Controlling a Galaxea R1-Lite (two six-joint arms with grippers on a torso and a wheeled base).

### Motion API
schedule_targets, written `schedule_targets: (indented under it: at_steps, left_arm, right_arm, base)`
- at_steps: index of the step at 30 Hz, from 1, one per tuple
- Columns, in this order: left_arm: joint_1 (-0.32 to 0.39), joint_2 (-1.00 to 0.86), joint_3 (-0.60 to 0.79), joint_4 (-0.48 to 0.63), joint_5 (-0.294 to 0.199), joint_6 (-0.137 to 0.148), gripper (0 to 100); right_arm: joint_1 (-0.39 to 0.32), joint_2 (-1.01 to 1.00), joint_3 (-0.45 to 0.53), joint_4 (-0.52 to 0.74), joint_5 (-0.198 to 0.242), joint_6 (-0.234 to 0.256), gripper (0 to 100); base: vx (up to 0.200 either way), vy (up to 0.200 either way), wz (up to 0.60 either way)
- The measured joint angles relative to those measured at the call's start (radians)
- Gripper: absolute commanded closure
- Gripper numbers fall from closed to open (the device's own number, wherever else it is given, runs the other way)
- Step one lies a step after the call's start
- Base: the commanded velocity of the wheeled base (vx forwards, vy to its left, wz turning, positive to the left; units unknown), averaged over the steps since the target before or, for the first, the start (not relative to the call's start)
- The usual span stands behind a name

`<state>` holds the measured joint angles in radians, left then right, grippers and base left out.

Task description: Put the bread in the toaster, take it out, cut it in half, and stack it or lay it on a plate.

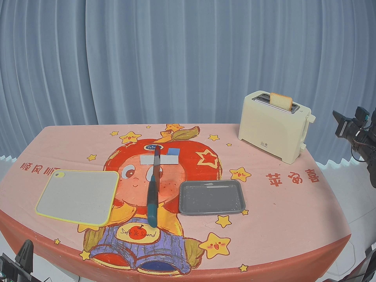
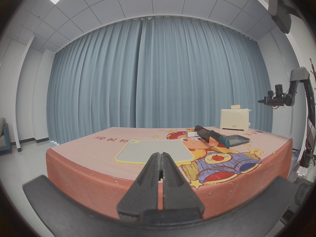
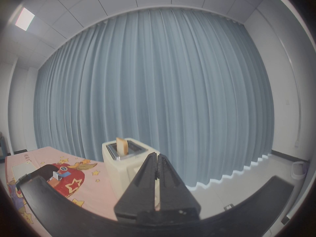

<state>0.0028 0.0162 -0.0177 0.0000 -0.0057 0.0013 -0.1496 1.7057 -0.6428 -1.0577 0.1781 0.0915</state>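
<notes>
A slice of bread [image 1: 281, 101] stands upright in the near slot of the cream toaster [image 1: 274, 132] at the table's back right, its top half above the slot. My right gripper [image 3: 157, 155] is shut and empty, off the table's right edge beside the toaster [image 3: 123, 168], level with the bread [image 3: 121, 146]. My left gripper [image 2: 160, 154] is shut and empty, low off the table's front left corner, facing the cutting board [image 2: 154, 150]. A teal-handled knife [image 1: 153, 190] lies mid-table, its blade propped on a small white and blue rest [image 1: 162, 158]. A grey plate [image 1: 211, 196] sits right of the knife.
The grey cutting board [image 1: 78, 196] with a yellow rim lies at the table's front left. A pink printed cloth [image 1: 274, 216] covers the table. A blue curtain hangs behind it. Bare cloth lies between the plate and the toaster.
</notes>
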Motion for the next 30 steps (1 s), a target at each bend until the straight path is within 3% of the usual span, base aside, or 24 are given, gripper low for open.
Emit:
schedule_targets:
  at_steps: [3, 7, 19, 30]
  left_arm:
    - [0.0, 0.0, 0.0, 0.0, 0.0, 0.0, 100]
    - [0.0, 0.0, 0.0, 0.0, 0.0, 0.0, 100]
    - [0.0, 0.0, 0.0, 0.0, 0.0, 0.0, 100]
    - [0.0, 0.0, 0.0, 0.0, 0.0, 0.0, 100]
  right_arm:
    - [0.0, 0.003, 0.0, -0.074, 0.022, 0.002, 100]
    - [-0.002, 0.021, 0.003, -0.142, 0.092, 0.004, 100]
    - [-0.007, 0.056, 0.018, -0.189, 0.211, 0.0, 100]
    - [0.003, 0.117, 0.049, -0.331, 0.269, -0.015, 100]
  base:
    - [0.0, 0.0, 0.0]
    - [0.0, 0.0, 0.0]
    - [0.0, 0.0, 0.0]
    - [0.0, 0.0, 0.0]
